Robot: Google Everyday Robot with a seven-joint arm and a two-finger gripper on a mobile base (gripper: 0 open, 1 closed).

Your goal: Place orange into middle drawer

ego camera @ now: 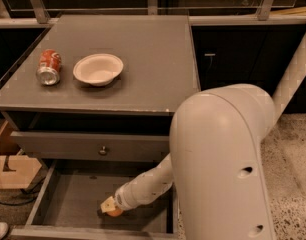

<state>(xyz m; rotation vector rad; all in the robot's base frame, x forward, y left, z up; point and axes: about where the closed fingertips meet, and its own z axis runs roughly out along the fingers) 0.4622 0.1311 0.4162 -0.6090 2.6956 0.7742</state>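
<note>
The middle drawer (68,204) is pulled open at the bottom of the cabinet, wide and shallow with a plain grey floor. My arm reaches down into it from the right. My gripper (109,205) is low inside the drawer, near its middle front. The orange (115,212) shows as a small round orange shape right at the gripper's tip, just above or on the drawer floor, partly hidden by the gripper.
Above the open drawer is a shut drawer with a round metal knob (103,150). On the cabinet top (153,59) lie a red soda can (48,67) on its side and a white bowl (98,69). A cardboard box (10,169) stands at the left. My arm's large white housing (223,164) fills the right foreground.
</note>
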